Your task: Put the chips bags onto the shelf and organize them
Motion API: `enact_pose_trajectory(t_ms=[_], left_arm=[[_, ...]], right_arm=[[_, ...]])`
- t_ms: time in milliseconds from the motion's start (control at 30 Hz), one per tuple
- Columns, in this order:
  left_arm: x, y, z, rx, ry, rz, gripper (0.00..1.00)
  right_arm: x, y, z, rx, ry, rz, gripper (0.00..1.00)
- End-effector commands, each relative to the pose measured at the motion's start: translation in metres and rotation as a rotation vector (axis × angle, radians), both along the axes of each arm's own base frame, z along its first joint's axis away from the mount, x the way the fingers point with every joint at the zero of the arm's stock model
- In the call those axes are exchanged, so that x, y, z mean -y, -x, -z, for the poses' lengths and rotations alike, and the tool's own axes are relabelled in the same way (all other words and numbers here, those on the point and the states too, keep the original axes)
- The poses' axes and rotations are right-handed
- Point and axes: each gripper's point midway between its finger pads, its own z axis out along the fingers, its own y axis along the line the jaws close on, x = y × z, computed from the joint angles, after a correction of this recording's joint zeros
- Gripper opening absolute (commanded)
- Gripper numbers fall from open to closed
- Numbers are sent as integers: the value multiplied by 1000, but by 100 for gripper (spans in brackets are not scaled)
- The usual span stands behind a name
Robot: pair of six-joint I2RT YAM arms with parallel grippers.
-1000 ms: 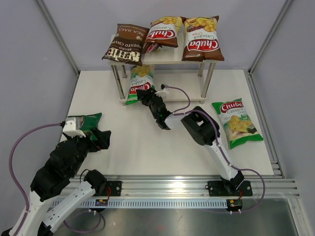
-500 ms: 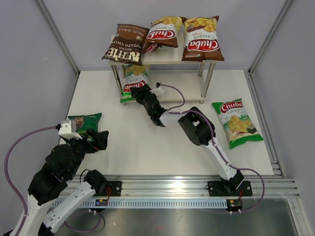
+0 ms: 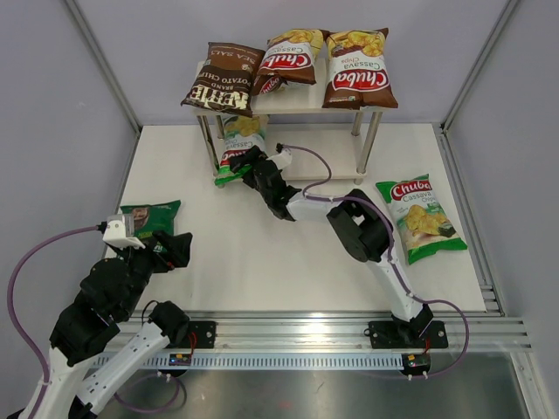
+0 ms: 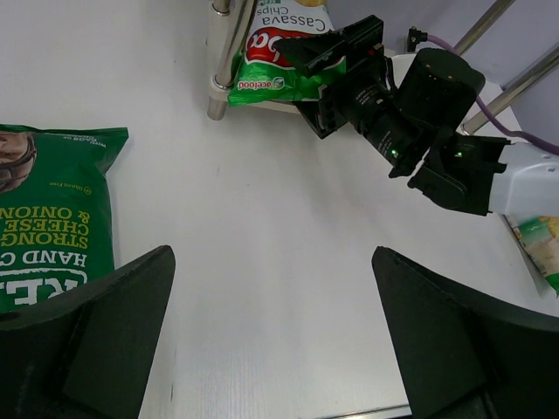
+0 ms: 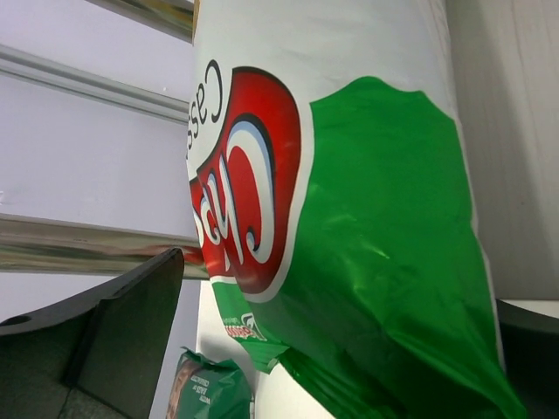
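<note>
The shelf (image 3: 297,98) stands at the back. Its top tier holds the dark brown Kettle bag (image 3: 223,78) and two brown Chuba bags (image 3: 293,59) (image 3: 356,70). My right gripper (image 3: 244,168) (image 5: 341,281) is open around a green Chuba bag (image 3: 238,140) (image 5: 376,218) (image 4: 284,57). The bag rests at the left end of the lower tier, its near end sticking out past the front left leg (image 4: 229,52). The second green Chuba bag (image 3: 422,218) lies flat at the right. The dark green REAL bag (image 3: 153,216) (image 4: 52,209) lies at the left. My left gripper (image 3: 170,247) (image 4: 271,262) is open and empty just beside it.
The right arm (image 4: 428,105) stretches across the middle of the white table (image 3: 262,262) toward the shelf. Grey walls close the left, back and right. A metal rail (image 3: 306,336) runs along the near edge.
My right gripper has opened around the green Chuba bag under the top tier. My left arm held almost still.
</note>
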Motion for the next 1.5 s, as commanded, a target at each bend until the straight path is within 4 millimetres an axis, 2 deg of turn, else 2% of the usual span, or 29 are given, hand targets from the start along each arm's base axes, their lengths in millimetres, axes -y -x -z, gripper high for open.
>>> enact_pose_trajectory(t_ms=[0,167,400,433,533,633,667,867,900,933,967,1067,1167,1233,1267,1300,1333,1400,1433,1467], left_arm=[[-4,-3,-11,48,21,-25,99],[-4,-3,-11,48,22,-25,99],[-2,-4,-9,41,15,-19,99],[-2,-4,-9,40,15,-19,99],[-1,-4,-9,40,15,-17,99],[-1,-4,-8,38,16,-16,99],[-1,-4,-8,38,16,-16,99],[0,-5,-8,40,15,-16,99],[-1,-4,-9,42,17,-16,99],[-1,-4,-8,40,15,-17,99],[-1,-5,-8,41,16,-17,99],[-1,-4,-8,42,17,-17,99],[-1,-5,-7,35,11,-19,99],[-1,-5,-8,39,15,-19,99],[-1,-4,-8,41,17,-19,99],[-1,-4,-8,41,17,-19,99],[-2,-5,-8,40,16,-20,99],[-1,-5,-7,35,12,-20,99],[-1,-6,-7,34,12,-22,99],[-1,-7,-6,28,9,-24,99]], right_arm=[[8,15,-4,-72,66,-17,100],[18,21,2,-130,94,-31,99],[38,29,-8,-157,141,-16,96],[37,28,-12,-144,126,-27,94],[36,28,-10,-147,118,-61,76],[34,28,-14,-132,109,-69,69],[34,27,-15,-131,105,-70,64],[18,19,-23,-119,65,-107,56],[15,19,-17,-134,64,-114,54],[11,16,-21,-127,51,-117,54],[8,16,-18,-136,42,-124,54],[1,15,-23,-130,20,-145,53],[3,15,-30,-121,29,-145,54],[10,19,-24,-137,52,-137,59],[16,21,-34,-122,56,-123,61],[23,21,-34,-123,71,-111,66],[30,26,-26,-138,98,-106,72],[45,30,-36,-126,123,-88,78],[53,34,-26,-144,145,-82,81],[59,38,-39,-123,148,-83,84]])
